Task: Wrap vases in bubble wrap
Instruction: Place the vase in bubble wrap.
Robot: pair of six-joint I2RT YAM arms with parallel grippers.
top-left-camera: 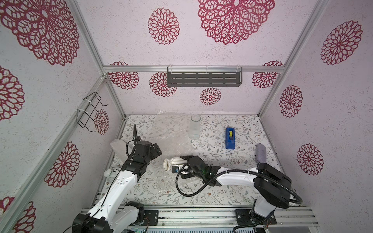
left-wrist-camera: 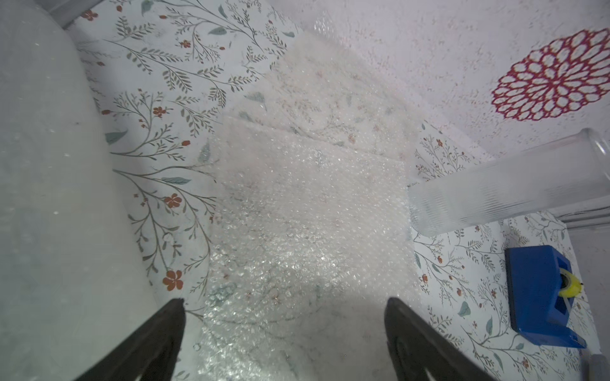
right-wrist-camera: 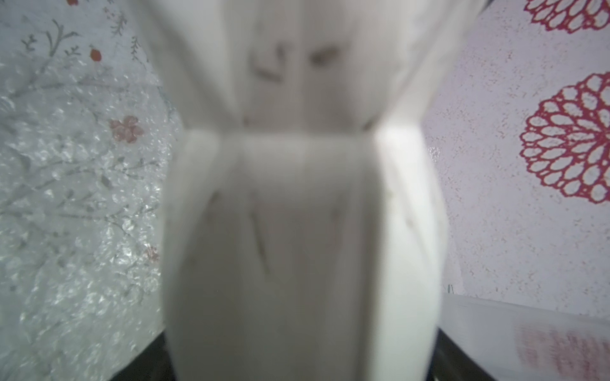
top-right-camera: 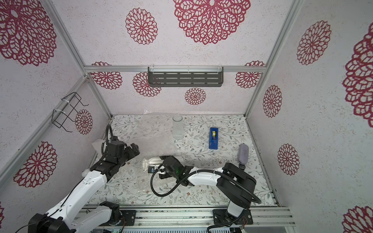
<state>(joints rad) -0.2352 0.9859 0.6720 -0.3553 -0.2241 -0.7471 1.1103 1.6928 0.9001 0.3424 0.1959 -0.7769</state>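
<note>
A white ribbed vase (top-left-camera: 175,161) is held on its side above mid-table, mouth toward the left arm. My right gripper (top-left-camera: 182,163) is shut on its body; in the right wrist view the vase (right-wrist-camera: 297,214) fills the space between the jaws of that gripper (right-wrist-camera: 302,358). A clear glass vase (top-left-camera: 195,127) stands upright at the back. Flat sheets of bubble wrap (top-left-camera: 169,131) lie left of it, and another sheet (top-right-camera: 139,179) lies under the white vase. My left gripper (top-left-camera: 159,150) hovers open over the back sheets (left-wrist-camera: 307,204), with nothing between its fingers (left-wrist-camera: 392,305).
A bundle in bubble wrap (top-left-camera: 118,148) leans at the left wall behind the left arm. A blue tape dispenser (top-left-camera: 230,138) sits right of the glass vase. A grey-purple oblong object (top-left-camera: 261,153) lies near the right wall.
</note>
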